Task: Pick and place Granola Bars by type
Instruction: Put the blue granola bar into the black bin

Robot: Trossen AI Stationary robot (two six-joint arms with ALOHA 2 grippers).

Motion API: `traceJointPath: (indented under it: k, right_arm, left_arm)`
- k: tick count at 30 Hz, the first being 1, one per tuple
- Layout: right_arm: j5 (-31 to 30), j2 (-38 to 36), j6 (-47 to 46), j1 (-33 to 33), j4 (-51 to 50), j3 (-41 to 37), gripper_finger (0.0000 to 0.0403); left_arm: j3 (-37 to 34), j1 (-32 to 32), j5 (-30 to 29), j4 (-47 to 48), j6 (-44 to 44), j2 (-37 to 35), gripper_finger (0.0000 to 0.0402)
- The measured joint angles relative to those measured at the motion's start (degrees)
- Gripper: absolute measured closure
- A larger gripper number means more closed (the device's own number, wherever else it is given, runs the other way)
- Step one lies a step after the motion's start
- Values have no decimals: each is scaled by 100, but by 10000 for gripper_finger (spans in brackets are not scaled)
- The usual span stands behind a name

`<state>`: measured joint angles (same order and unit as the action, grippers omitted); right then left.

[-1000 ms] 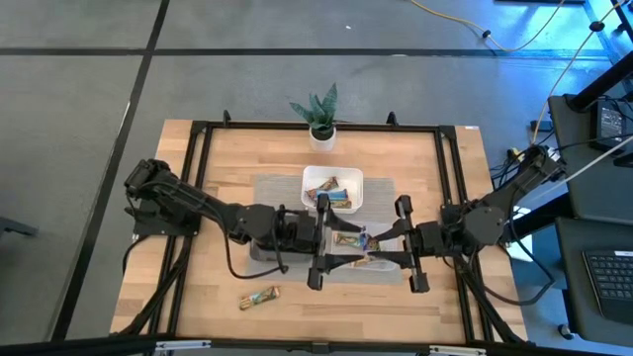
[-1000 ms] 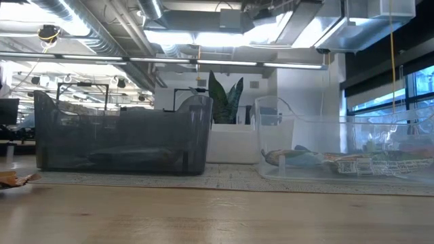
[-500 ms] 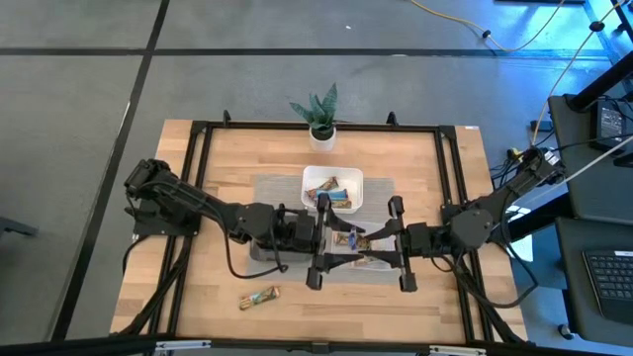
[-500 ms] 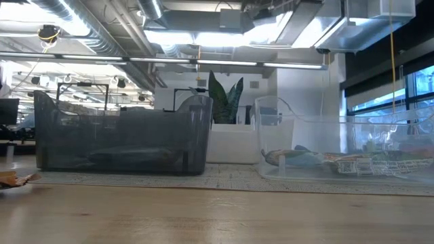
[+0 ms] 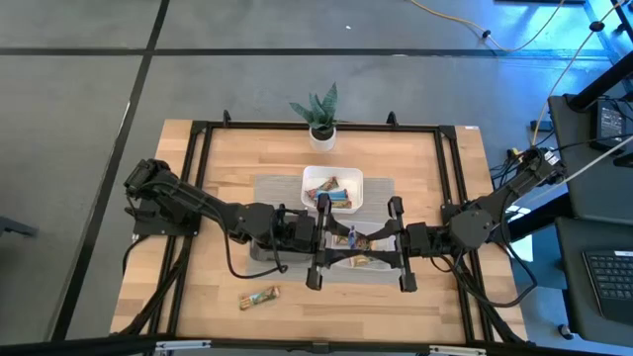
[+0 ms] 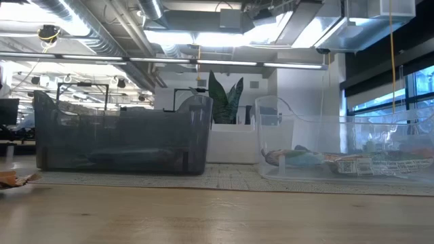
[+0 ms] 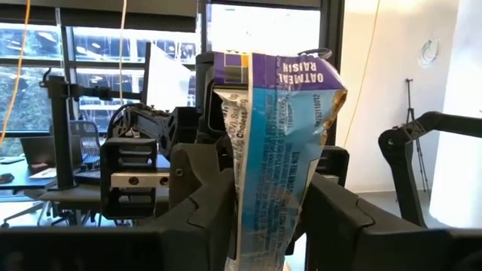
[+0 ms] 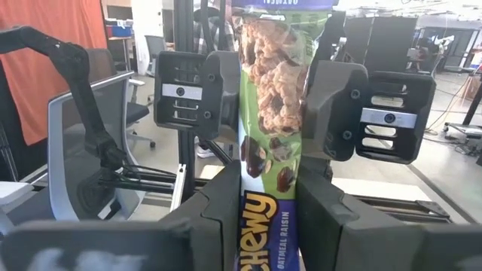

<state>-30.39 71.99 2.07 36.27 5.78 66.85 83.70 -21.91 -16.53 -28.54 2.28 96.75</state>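
Wooden surface (image 5: 208,188), high view: two arms meet at centre, both hands clamped on one bar (image 5: 352,237) held between them above a clear tray (image 5: 386,267). One bar (image 5: 259,297) lies alone near the front edge; a white tray (image 5: 309,178) behind holds others, count unclear. Low view: one dark tray (image 6: 122,139), one clear tray with bars inside. Left wrist view: left hand (image 7: 267,218) grips the upright oatmeal-raisin bar. Right wrist view: right hand (image 8: 267,218) grips the same bar.
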Motion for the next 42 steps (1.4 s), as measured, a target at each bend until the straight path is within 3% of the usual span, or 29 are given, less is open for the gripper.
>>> traceJointPath:
  k: [13,21,25,30,37,42]
  right_arm:
    - [0,-19,-18,0,-65,0,244]
    - [-2,-179,-1025,0,-1151,0,165]
    - [151,-170,-1202,-2,-2104,0,139]
    - [315,-168,-2016,2,-3075,-2,132]
    - [305,-168,-2110,-24,-3339,-2,134]
    - [298,-168,-2111,-143,-3346,-2,134]
  left_arm:
    - [0,0,9,7,2,0,301]
    - [0,-11,-102,557,4,-179,302]
    - [2,-12,-426,1784,-217,-467,302]
    - [2,-11,-607,4244,-1575,-717,302]
    - [2,29,-639,7126,-3401,-496,302]
    - [2,141,-511,8123,-4185,-171,302]
